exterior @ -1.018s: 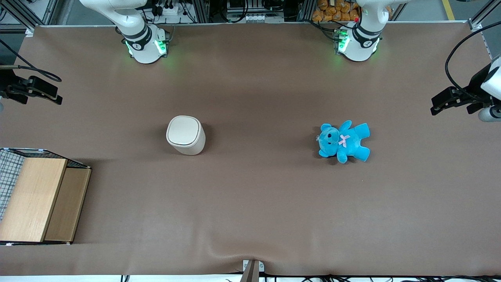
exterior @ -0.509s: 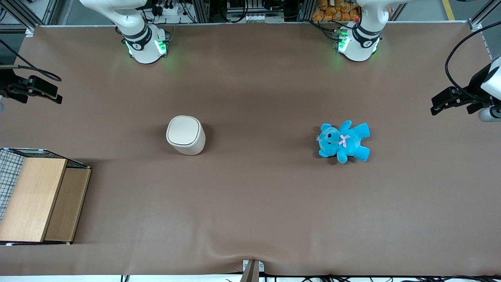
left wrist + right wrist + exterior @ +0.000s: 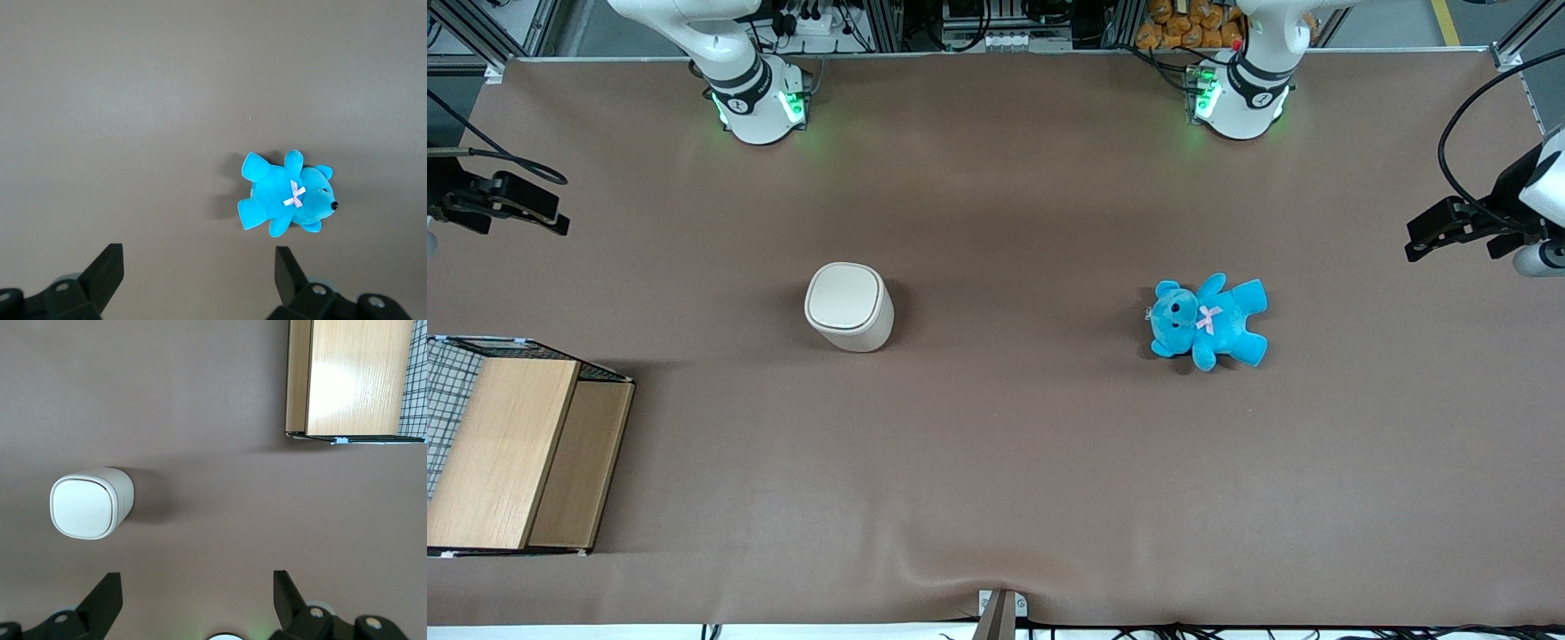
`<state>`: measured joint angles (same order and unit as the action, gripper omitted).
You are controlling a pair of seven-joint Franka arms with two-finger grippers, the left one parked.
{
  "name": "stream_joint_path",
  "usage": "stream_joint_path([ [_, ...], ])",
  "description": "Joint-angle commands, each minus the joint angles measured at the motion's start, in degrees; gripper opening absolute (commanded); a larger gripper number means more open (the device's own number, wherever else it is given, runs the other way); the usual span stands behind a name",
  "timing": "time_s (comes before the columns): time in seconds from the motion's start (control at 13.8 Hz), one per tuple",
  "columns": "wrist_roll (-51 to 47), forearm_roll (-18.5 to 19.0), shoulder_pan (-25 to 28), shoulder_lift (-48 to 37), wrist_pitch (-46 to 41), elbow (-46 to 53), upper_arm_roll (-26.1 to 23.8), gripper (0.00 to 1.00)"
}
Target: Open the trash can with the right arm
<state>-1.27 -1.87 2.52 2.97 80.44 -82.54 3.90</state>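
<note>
The trash can (image 3: 847, 307) is a small cream-white bin standing upright on the brown table, its flat lid shut; the right wrist view also shows the trash can (image 3: 90, 503) from above. My right arm's gripper (image 3: 551, 218) hangs high over the working arm's end of the table, well apart from the bin and slightly farther from the front camera. In the right wrist view the gripper (image 3: 197, 587) is open, with only bare table between its black fingers (image 3: 107, 590).
A wooden box with wire mesh (image 3: 516, 453) sits at the working arm's end, nearer the front camera than the bin; the wooden box (image 3: 353, 380) also shows in the right wrist view. A blue teddy (image 3: 1208, 320) lies toward the parked arm's end.
</note>
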Motion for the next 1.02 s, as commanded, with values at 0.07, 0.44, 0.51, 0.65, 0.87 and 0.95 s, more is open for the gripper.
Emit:
stream_joint_path([
  [0.07,0.48,0.02,0.56,0.46,-0.11,-0.16,-0.64,1.0],
  [0.44,-1.1,-1.64,2.49,2.22,0.42,-0.07,-0.64,1.0],
  [0.51,-1.98,-2.17,2.67,3.0,0.6,-0.07,-0.64,1.0],
  [0.65,-2.51,-3.4,3.54,4.67,0.95,0.1,-0.73,1.0],
  [0.87,-4.87,-3.76,6.09,6.61,3.4,0.1,-0.64,0.83],
  [0.95,-7.23,-3.67,7.66,7.31,4.11,0.1,-0.64,0.77],
])
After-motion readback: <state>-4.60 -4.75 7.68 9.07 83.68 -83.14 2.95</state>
